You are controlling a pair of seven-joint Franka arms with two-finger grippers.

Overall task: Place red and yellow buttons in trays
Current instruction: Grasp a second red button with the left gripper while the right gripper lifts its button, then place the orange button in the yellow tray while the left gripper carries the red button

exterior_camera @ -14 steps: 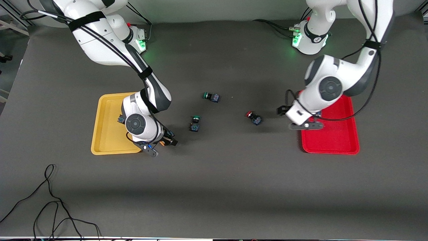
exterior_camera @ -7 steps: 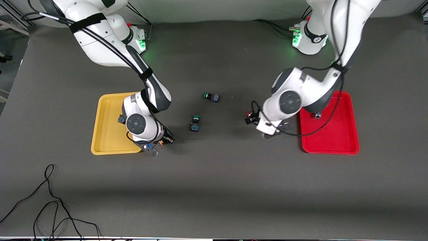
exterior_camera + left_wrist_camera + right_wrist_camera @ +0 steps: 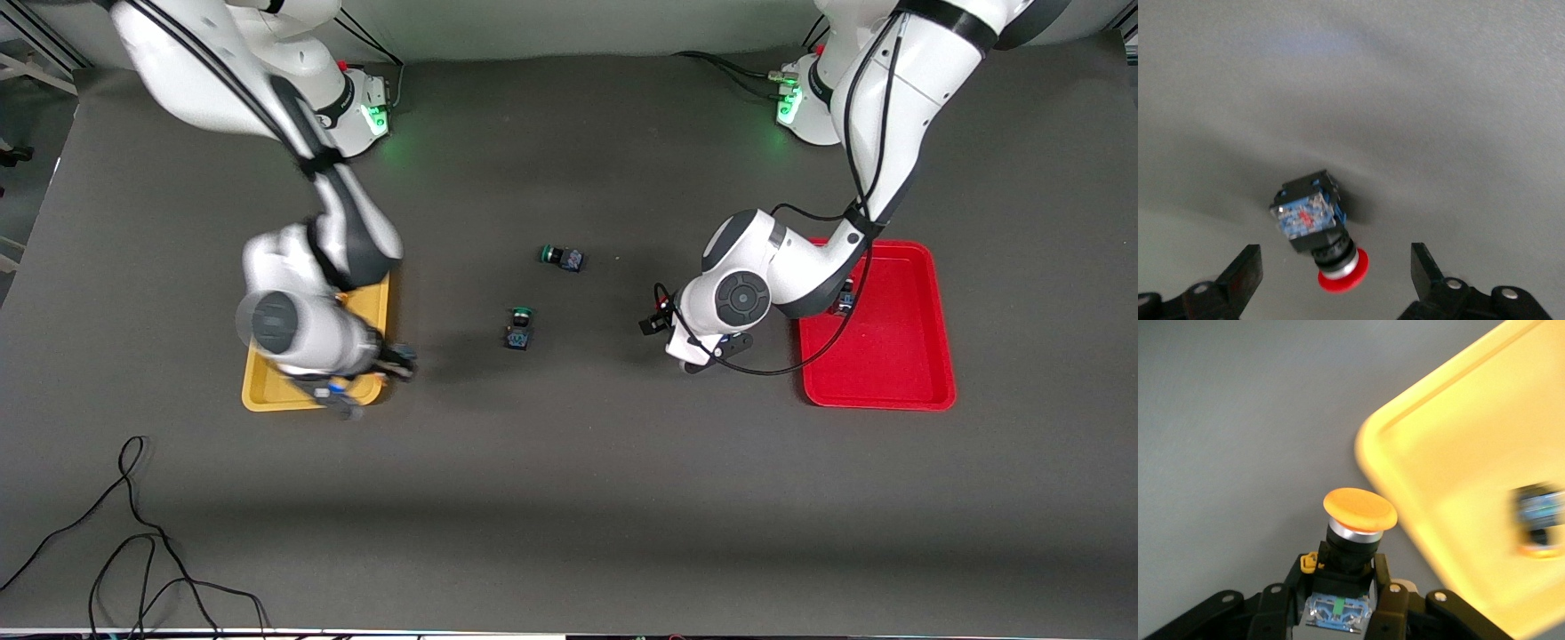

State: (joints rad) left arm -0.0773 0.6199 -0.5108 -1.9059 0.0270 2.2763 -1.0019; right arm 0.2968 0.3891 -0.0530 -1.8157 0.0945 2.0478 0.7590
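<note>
Front view: the right gripper hangs over the yellow tray's corner toward the table's middle. The left gripper is low over the mat at nine o'clock of the red tray, where one button already lies. Two green-capped switches lie mid-table.

Left wrist view: the fingers stand apart, flanking a red button lying on the mat, not yet gripped.

Right wrist view: jaws clamp a yellow button; another yellow one lies in the tray. Roughly half done, I judge.

No readable text, brand, number or sign shows in any view; the button bodies' small labels are too blurred to make out.
</note>
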